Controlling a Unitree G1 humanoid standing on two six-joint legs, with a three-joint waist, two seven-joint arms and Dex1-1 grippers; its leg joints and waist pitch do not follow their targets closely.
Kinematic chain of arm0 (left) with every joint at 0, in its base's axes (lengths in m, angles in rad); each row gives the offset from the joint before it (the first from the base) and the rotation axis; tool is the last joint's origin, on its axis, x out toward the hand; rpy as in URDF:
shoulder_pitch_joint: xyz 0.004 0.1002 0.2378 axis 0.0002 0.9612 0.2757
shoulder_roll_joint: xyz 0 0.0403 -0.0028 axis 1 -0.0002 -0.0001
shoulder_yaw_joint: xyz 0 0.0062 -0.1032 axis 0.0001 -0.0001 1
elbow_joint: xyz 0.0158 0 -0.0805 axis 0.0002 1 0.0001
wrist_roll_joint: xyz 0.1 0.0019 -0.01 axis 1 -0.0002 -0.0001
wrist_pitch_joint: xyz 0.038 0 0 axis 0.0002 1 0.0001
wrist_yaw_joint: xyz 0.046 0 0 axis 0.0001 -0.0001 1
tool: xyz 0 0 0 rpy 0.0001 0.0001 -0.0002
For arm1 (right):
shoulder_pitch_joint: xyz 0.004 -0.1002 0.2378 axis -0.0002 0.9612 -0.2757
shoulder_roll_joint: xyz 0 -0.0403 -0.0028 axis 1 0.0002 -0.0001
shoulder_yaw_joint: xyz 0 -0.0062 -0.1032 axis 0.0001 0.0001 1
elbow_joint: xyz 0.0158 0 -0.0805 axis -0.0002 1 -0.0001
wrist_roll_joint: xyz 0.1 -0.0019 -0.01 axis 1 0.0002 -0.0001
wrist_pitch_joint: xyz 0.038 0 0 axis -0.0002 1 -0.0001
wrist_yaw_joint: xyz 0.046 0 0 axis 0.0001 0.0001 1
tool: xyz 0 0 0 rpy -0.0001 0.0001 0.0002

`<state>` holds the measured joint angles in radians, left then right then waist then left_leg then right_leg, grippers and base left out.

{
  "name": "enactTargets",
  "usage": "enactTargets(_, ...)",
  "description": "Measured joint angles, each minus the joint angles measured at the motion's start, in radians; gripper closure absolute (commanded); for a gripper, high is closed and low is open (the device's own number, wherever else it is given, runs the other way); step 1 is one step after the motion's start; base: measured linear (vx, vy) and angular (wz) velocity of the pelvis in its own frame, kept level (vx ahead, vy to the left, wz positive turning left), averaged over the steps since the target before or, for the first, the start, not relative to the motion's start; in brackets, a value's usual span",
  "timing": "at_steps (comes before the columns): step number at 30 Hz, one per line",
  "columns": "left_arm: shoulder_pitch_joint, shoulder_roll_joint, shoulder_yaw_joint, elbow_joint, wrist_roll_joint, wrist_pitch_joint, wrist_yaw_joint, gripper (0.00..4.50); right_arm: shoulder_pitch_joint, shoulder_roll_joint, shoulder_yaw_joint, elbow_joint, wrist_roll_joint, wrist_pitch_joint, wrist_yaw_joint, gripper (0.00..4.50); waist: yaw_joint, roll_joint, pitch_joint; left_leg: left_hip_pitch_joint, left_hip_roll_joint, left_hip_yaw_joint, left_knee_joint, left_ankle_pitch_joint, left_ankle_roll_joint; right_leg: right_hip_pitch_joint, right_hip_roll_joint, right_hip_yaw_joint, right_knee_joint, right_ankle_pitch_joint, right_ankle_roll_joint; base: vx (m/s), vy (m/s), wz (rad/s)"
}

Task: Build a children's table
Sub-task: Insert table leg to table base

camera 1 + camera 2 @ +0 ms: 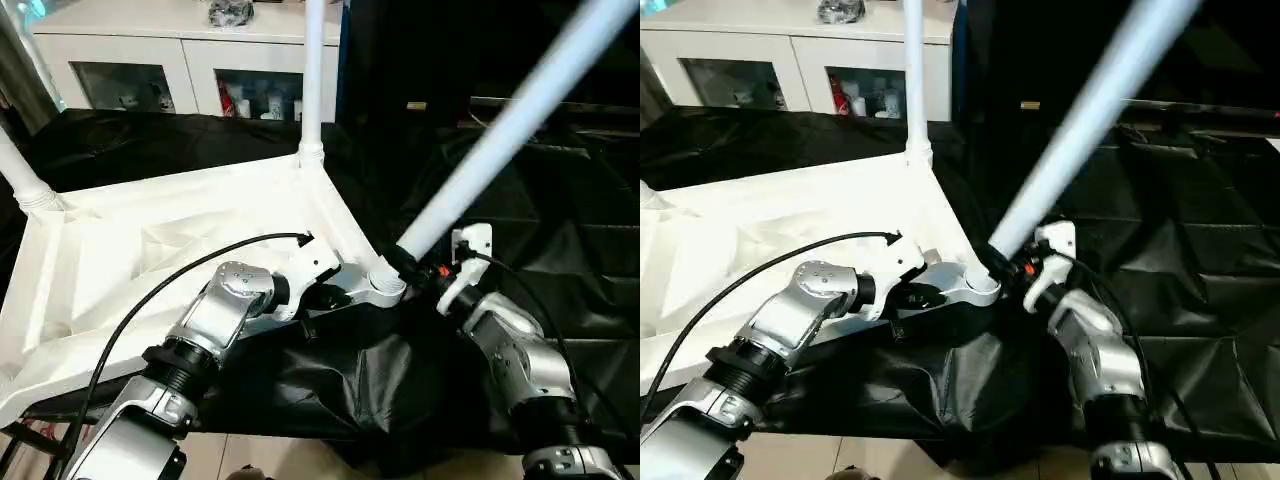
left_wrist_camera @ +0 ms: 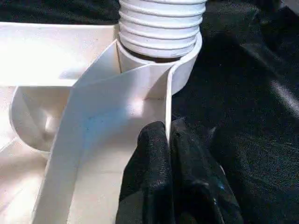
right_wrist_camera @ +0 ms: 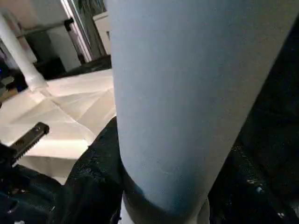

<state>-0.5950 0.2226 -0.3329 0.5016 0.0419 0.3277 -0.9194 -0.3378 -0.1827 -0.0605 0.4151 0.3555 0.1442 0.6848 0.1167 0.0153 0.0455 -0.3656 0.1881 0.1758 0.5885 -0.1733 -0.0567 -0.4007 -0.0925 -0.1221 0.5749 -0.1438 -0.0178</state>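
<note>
Left gripper (image 2: 169, 154): fingers (image 2: 145, 163) pinched together on the thin rim wall of the tabletop (image 1: 150, 250), just beside the near corner socket (image 1: 385, 285), centre of the frame. Right gripper (image 1: 415, 265): fingers partly apart, clamped round the base of a slanted leg (image 1: 510, 125) where it enters that same socket; leg running up to the upper right corner of the frame. Tabletop lying upside down, ribbed underside up, across the left half of the frame on the black-draped table (image 1: 560, 260). Second leg (image 1: 313, 70) upright in the far corner socket, top centre. Third leg (image 1: 18, 170) standing in the corner at left edge. White cabinet (image 1: 180, 60) behind, upper left.
</note>
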Motion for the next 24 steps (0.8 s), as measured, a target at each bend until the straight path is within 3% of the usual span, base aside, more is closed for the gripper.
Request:
enactTargets(7, 0.000, 0.002, -0.002, 0.003, 0.006, -0.010, 0.003, 4.50, -0.016, -0.043, 0.068, -0.028, -0.076, -0.020, -0.003, 2.59, -0.005, -0.002, 0.000, 0.000, 0.000, 0.000, 0.000, 0.000, 0.000, 0.001, 0.000, 0.000, -0.001, 0.000, 0.000, 0.000, 0.000, 0.00)
enactTargets(13, 0.003, 0.012, -0.015, -0.014, 0.019, -0.022, 0.005, 4.50, -0.102, -0.095, 0.149, 0.003, -0.153, 0.010, 0.050, 2.59, -0.010, -0.014, 0.002, 0.000, 0.000, 0.000, 0.001, 0.000, 0.000, 0.001, 0.000, 0.000, -0.003, 0.000, 0.000, 0.000, 0.000, 0.00)
enactTargets(24, 0.033, 0.056, -0.030, -0.084, 0.023, -0.019, -0.036, 4.50, -0.222, -0.135, 0.188, 0.151, -0.165, 0.005, 0.235, 2.59, -0.026, -0.029, -0.001, 0.000, 0.000, 0.000, -0.004, 0.000, 0.000, 0.001, 0.000, 0.000, -0.004, 0.000, 0.000, 0.000, 0.000, 0.00)
